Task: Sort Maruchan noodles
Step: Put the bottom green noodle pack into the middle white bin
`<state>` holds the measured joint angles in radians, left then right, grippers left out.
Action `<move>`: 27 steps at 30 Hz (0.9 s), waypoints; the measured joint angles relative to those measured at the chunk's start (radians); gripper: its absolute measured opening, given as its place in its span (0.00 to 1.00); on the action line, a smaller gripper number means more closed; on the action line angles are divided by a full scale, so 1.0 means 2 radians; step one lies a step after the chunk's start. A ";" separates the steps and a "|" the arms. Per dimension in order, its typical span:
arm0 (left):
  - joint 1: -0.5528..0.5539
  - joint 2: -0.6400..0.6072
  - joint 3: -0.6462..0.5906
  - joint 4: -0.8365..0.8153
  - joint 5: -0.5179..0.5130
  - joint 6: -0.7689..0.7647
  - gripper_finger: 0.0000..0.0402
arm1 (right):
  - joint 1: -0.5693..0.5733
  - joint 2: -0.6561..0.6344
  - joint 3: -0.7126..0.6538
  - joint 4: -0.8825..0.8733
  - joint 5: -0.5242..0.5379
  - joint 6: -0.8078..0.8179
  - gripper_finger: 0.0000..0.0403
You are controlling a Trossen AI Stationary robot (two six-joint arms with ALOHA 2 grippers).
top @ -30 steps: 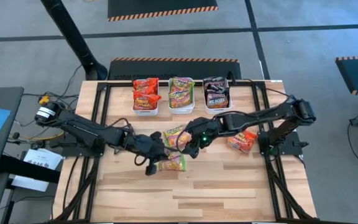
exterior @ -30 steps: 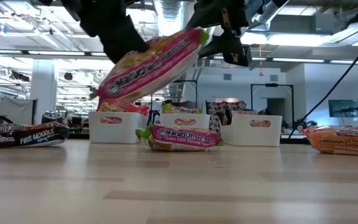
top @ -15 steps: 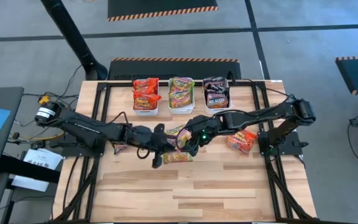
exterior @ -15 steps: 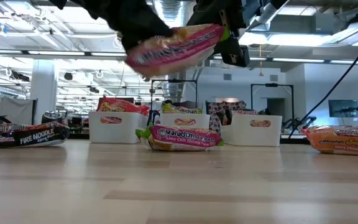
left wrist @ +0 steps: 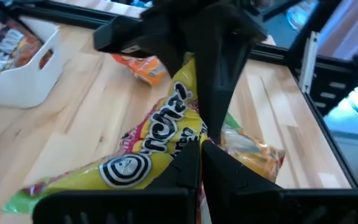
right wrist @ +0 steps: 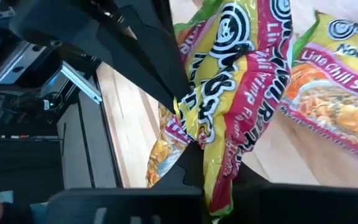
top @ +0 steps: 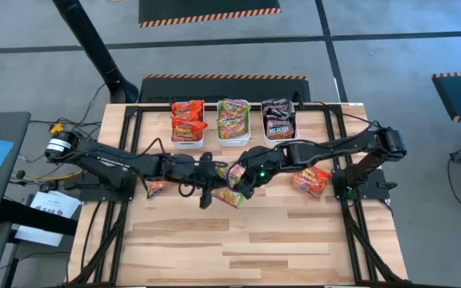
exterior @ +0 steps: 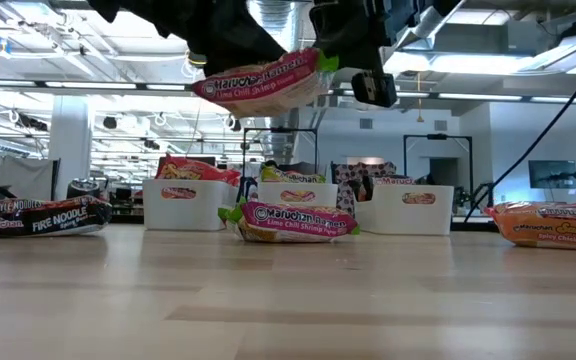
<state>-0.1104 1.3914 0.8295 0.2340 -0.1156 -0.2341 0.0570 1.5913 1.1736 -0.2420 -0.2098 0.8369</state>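
Wooden surface (top: 238, 240): pale planks, carries three white rectangular plastic bins (top: 234, 136) along the far edge.
Held packet: one green-yellow crinkly Maruchan noodle packet (exterior: 260, 82), lifted above mid-surface.
Left gripper (top: 212, 182): jaws clenched on the held packet.
Right gripper (top: 242, 181): jaws clenched on the same packet's other end.
Loose packets: one lime chili shrimp packet (exterior: 293, 221), one black fire noodle packet (exterior: 38, 217), one red-orange packet (top: 311, 181), all lying flat.
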 joint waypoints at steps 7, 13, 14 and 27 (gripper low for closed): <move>0.045 0.000 0.000 -0.001 0.063 -0.064 0.00 | -0.024 0.000 0.000 -0.004 -0.002 -0.008 0.03; 0.093 0.000 0.000 0.012 0.180 -0.078 0.10 | -0.047 0.000 0.000 -0.005 -0.028 -0.030 0.02; 0.100 0.000 0.001 0.014 0.192 -0.078 0.13 | -0.051 0.000 0.000 -0.006 -0.031 -0.034 0.02; 0.200 0.000 0.080 0.012 0.185 -0.058 0.31 | -0.142 0.000 0.000 -0.034 -0.054 -0.108 0.01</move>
<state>0.2901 1.3911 0.9905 0.2588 0.2553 -0.3501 -0.2272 1.5913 1.1744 -0.3102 -0.3170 0.6212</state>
